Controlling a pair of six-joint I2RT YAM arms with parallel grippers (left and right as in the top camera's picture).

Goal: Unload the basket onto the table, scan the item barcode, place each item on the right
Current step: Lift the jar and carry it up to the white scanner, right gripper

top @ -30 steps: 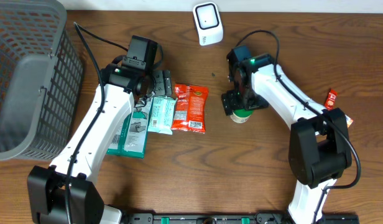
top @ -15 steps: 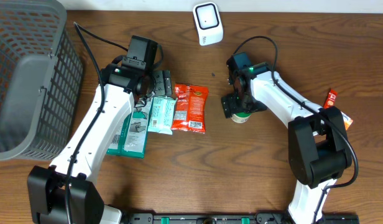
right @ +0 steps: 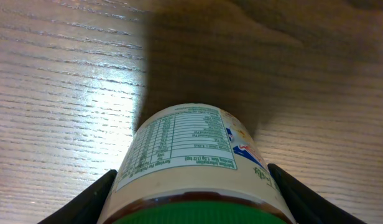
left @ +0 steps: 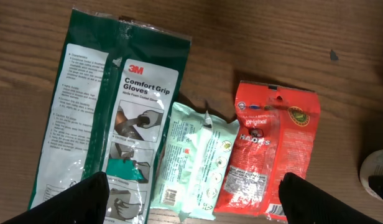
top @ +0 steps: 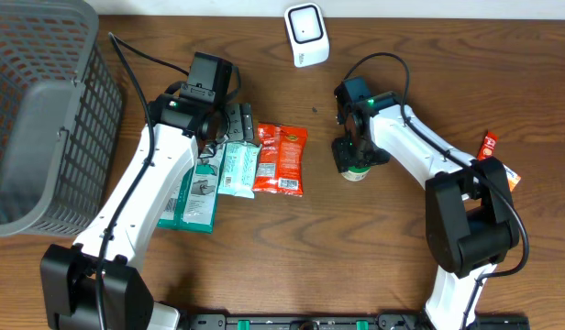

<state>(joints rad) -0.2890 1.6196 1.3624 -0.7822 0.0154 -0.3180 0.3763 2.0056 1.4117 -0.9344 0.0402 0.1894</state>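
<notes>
While the right gripper [top: 354, 156] straddles the green-lidded jar [top: 357, 173] from overhead, the scanner [top: 306, 35] sits well beyond its jaws. Left wrist: left gripper [left: 194, 183] gapes empty above packets [left: 275, 149]. Right wrist: jar between fingers [right: 86, 202], pinch uncertain; a hold near the lid may tip it.

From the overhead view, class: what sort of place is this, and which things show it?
Probably a mock shop checkout: a white barcode scanner, a grey mesh basket, and a sealed red snack packet laid out for scanning.
</notes>
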